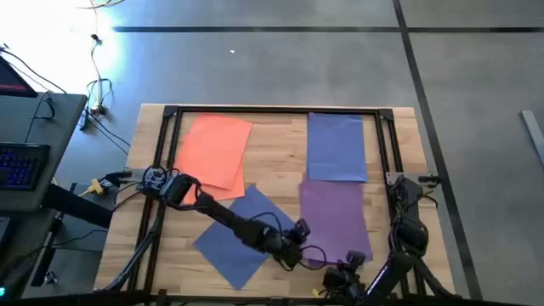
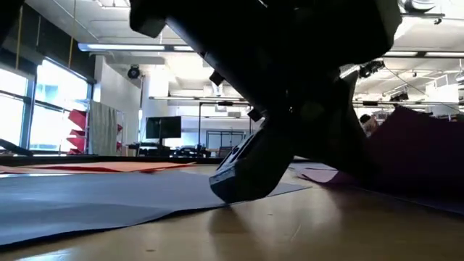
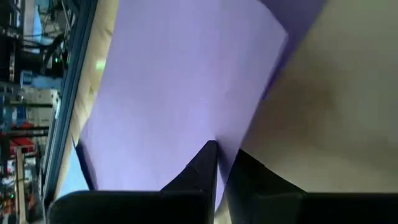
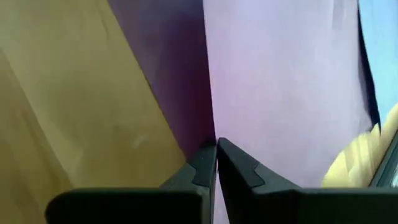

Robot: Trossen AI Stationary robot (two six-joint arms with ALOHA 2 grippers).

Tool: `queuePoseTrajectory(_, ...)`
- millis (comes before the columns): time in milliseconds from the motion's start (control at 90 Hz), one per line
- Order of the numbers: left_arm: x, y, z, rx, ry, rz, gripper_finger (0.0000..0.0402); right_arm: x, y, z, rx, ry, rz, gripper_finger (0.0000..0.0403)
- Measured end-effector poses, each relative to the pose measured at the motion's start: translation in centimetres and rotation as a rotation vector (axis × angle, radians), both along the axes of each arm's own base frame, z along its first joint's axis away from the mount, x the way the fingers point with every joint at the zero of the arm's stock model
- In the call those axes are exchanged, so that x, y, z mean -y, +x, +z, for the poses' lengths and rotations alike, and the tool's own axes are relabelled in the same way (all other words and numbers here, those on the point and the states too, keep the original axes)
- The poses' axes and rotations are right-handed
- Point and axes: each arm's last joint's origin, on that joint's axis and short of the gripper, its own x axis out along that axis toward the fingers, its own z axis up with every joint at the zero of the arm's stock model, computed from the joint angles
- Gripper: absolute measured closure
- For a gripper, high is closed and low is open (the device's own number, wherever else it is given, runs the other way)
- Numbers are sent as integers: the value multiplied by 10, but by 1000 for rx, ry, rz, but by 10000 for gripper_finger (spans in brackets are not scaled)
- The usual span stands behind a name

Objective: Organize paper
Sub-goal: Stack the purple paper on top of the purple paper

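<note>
A purple sheet of paper lies at the near right of the table. A blue sheet lies beyond it, an orange sheet at the far left, and a slanted blue sheet at the near left. My left gripper reaches across the slanted blue sheet to the purple sheet's near left corner and is shut on it. At the same sheet's near edge my right gripper is also shut on it. In the low view the purple sheet stands raised off the wood. My left gripper pinches the purple sheet's edge between its two fingers, close to the near left corner. The fingers come from the table's left, low over the wood. The sheet spreads away beyond the fingertips. My right gripper pinches the purple sheet at an edge between its two fingers, coming from the table's near side. One layer or several, I cannot tell. A darker purple band lies beside the lighter surface there.
A black frame runs round the wooden tabletop. A desk with a keyboard stands left of the table, with cables on the floor. Bare wood shows between the orange and blue sheets.
</note>
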Motion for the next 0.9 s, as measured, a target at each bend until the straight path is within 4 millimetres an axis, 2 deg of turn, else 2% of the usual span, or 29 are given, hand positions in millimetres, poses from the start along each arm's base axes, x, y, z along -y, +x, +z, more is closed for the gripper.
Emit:
queuePoseTrajectory(244, 10, -2, 2, 34, -13, -17, 401, -3, -5, 4, -21, 22, 11, 403)
queuePoseTrajectory(400, 20, -5, 4, 55, -19, -46, 401, -2, -5, 18, 8, 55, -13, 403)
queuePoseTrajectory(556, 22, -5, 5, 81, -59, -25, 401, -1, -6, 31, 36, 86, -23, 403)
queuePoseTrajectory(733, 22, -5, 5, 79, -57, -23, 397, -3, -9, 32, -71, 85, 102, 403)
queuePoseTrajectory(900, 24, -10, 10, 62, 7, -14, 368, -2, -11, 31, -161, 95, 163, 403)
